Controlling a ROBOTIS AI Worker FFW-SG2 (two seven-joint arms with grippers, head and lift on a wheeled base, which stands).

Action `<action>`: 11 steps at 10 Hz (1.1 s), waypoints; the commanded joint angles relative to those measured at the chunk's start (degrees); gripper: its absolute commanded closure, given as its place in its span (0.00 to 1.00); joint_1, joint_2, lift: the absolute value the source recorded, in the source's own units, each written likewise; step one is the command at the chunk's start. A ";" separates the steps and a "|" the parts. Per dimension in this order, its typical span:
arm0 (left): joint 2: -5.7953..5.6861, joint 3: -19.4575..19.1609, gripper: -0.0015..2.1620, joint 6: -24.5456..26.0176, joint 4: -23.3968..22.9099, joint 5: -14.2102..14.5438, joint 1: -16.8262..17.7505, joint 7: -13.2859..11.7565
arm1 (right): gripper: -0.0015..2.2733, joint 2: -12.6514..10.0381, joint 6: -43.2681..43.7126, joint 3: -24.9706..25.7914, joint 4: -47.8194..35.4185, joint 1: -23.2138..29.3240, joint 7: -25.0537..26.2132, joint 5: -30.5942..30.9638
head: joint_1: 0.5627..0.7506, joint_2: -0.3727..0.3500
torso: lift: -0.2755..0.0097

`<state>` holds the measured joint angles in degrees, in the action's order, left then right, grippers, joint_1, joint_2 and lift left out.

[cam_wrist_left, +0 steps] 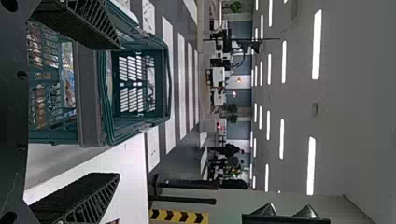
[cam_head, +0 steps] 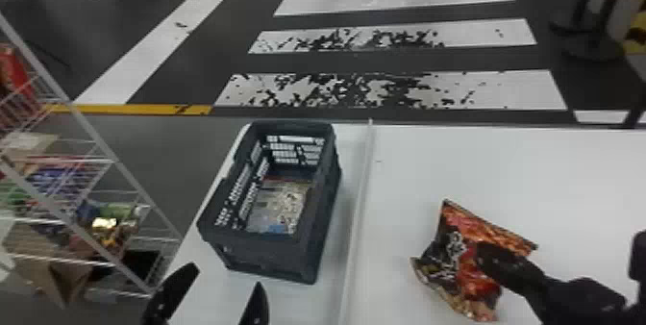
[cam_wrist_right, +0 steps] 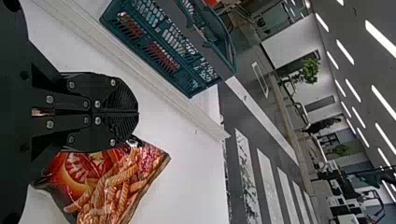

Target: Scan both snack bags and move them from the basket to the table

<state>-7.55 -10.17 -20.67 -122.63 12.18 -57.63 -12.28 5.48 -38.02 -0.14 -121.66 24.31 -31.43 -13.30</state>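
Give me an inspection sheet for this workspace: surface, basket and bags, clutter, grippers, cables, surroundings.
Surface: white table, with a raised pale strip between basket and bag.
Basket: upright on the table, patterned contents at the bottom; whether a bag, cannot tell.
Bag: one, red and black, on the table, right of the basket.
Clutter: nothing seen.
Left gripper: open, near side of the basket.
Right gripper: shut, at the bag; grip on it cannot be confirmed.
Cables: nothing seen.
Surroundings: stocked wire rack at left; white floor stripes beyond the table, some worn.
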 commanded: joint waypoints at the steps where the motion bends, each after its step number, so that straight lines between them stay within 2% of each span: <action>1: 0.08 -0.20 0.01 -0.81 0.29 0.74 -0.29 -0.46 | 0.99 -0.03 0.44 -1.35 2.91 -2.08 -0.47 0.73 | 0.70 0.92 | 0.62; 2: 0.17 -0.20 0.01 -0.99 0.37 0.82 -0.29 -0.46 | 0.99 -0.03 0.44 -1.53 3.09 -1.90 -1.00 0.73 | 0.70 0.94 | 0.62; 4: 0.17 -0.02 0.01 -1.16 1.34 0.91 0.23 -0.73 | 0.97 -0.03 -3.08 -1.97 -3.59 3.81 -1.09 0.38 | 0.70 0.97 | 0.62; 5: 0.17 0.06 0.01 -1.34 1.96 0.91 0.67 -0.82 | 0.78 0.05 -4.48 -2.41 -7.72 7.33 -1.00 1.61 | 0.70 0.99 | 0.62; 6: 0.17 0.33 0.00 -1.34 2.22 1.00 0.94 -0.99 | 0.49 0.14 -5.54 -2.76 -10.27 9.44 -1.00 3.28 | 0.70 1.00 | 0.62; 7: 0.17 0.59 0.01 -1.34 2.22 0.91 1.03 -1.25 | 0.16 0.23 -5.89 -3.02 -10.88 10.23 -1.00 4.51 | 0.70 1.00 | 0.62; 8: 0.26 0.68 0.01 -1.34 2.04 0.91 1.03 -1.61 | 0.07 0.41 -5.89 -3.38 -10.88 10.40 -1.00 5.48 | 0.70 1.00 | 0.62; 10: 0.34 0.68 0.01 -2.39 1.78 1.00 0.32 -2.40 | 0.07 1.81 -4.31 -7.24 -9.92 9.97 -0.47 10.58 | 0.70 1.00 | 0.62; 11: 0.34 0.59 0.01 -2.57 1.78 1.35 0.06 -2.92 | 0.07 3.74 -1.14 -10.41 -8.60 9.79 1.28 14.44 | 0.70 1.00 | 0.62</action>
<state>-7.20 -9.51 -23.05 -120.84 13.39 -57.42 -15.16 8.30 -40.57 -8.95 -130.87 34.21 -30.21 -0.85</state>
